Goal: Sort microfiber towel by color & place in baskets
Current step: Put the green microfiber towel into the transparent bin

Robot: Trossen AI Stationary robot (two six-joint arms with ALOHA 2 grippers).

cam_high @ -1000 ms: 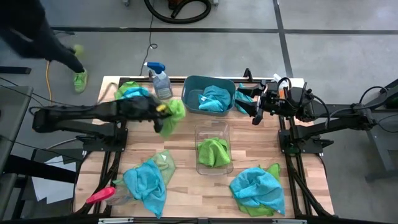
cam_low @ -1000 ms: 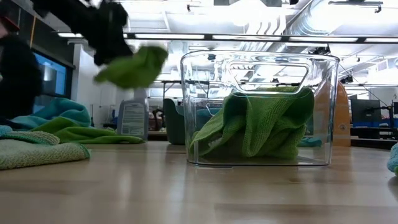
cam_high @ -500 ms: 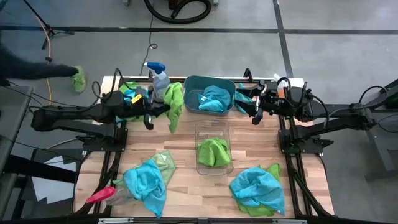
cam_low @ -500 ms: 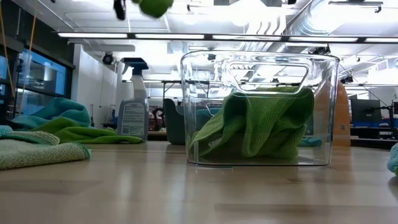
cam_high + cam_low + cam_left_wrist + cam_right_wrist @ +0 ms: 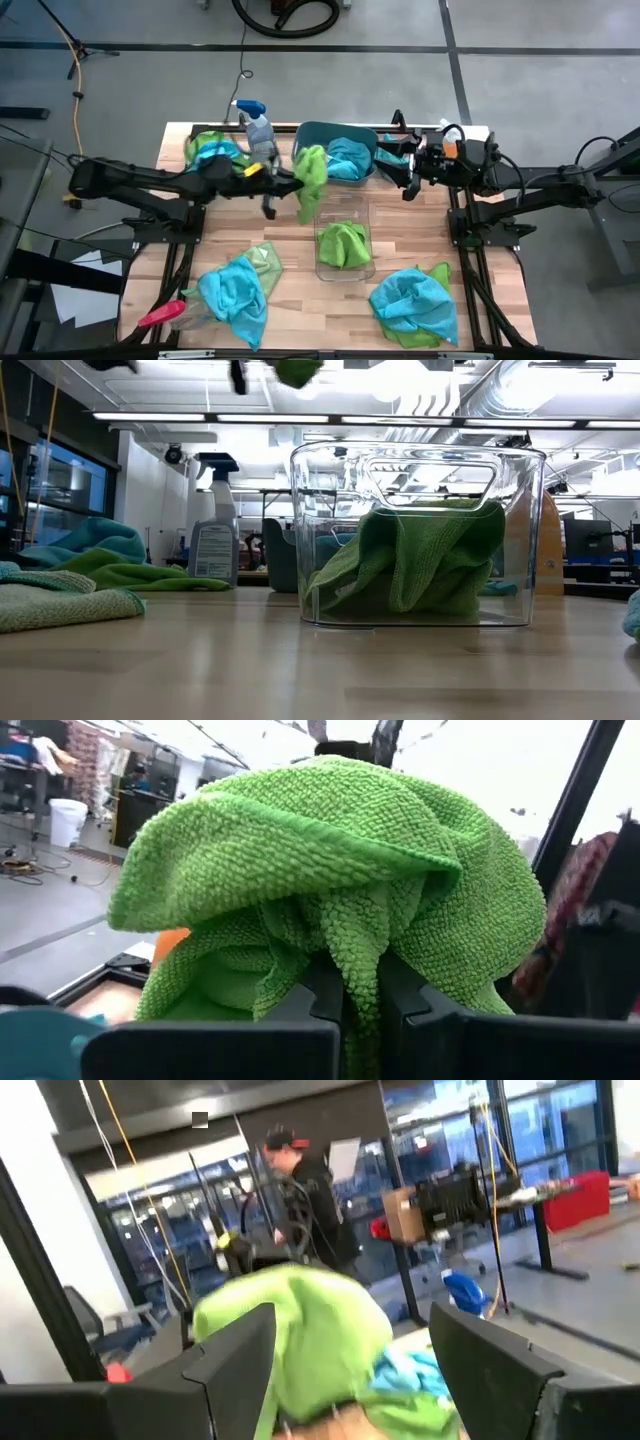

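Carrying a lime green towel (image 5: 311, 178) pinched in your left gripper (image 5: 290, 188), you apparently need travel toward five o'clock over the clear bin (image 5: 343, 262), while your right gripper (image 5: 408, 170) waits spread.

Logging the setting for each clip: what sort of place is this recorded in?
Probably a robotics lab or workshop: bare ceiling ducts and strip lights overhead, a concrete floor with cables around the wooden table, and a person among benches of equipment behind it.
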